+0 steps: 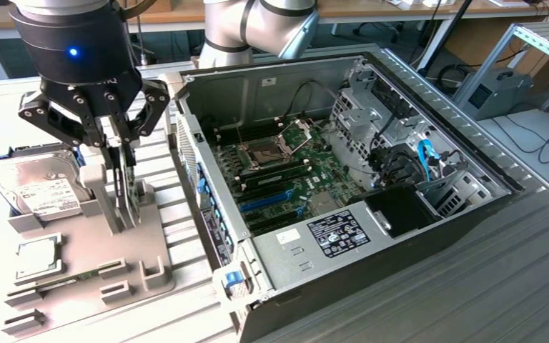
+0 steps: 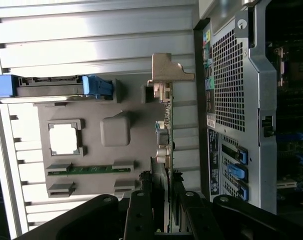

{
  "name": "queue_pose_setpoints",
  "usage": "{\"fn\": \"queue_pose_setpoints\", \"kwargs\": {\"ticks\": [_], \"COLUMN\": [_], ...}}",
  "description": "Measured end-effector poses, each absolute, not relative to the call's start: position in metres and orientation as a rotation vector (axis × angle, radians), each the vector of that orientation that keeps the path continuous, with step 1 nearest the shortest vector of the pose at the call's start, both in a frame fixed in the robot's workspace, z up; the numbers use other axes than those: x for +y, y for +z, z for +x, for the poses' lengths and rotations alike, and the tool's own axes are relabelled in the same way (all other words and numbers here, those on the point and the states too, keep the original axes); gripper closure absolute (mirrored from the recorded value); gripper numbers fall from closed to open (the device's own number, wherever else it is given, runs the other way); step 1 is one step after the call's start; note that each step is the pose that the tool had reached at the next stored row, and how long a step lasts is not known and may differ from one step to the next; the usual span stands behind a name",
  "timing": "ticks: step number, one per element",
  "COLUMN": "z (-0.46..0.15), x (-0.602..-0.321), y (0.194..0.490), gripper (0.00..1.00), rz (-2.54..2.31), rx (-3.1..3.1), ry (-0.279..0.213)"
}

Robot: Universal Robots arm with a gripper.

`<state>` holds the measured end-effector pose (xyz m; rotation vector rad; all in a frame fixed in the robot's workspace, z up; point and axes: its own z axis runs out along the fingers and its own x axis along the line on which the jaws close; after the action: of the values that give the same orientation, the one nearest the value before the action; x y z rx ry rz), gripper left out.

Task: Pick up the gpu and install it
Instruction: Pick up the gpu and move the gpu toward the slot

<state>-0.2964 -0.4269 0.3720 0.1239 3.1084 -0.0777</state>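
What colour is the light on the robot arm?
The light is blue, clearest in exterior view.

Ext. cam sits high and off to one side, tilted down over the whole bench: open PC case (image 1: 246,86) mid-frame, grey tray (image 1: 83,246) on the exterior view's left, gripper (image 1: 118,152) close in the foreground. Wrist cam rides just behind the gripper (image 2: 159,220), facing straight down, v. near the tray (image 2: 94,107). Both views catch the tray and the case's (image 2: 231,85) vented wall beside it.
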Motion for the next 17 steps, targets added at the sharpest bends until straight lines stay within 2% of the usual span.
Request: {"fn": "queue_pose_setpoints", "kwargs": {"ticks": [17], "z": [-0.296], "x": [-0.427], "y": [0.384], "gripper": [0.74], "rz": [0.124], "rx": [3.108], "ry": [-0.078]}}
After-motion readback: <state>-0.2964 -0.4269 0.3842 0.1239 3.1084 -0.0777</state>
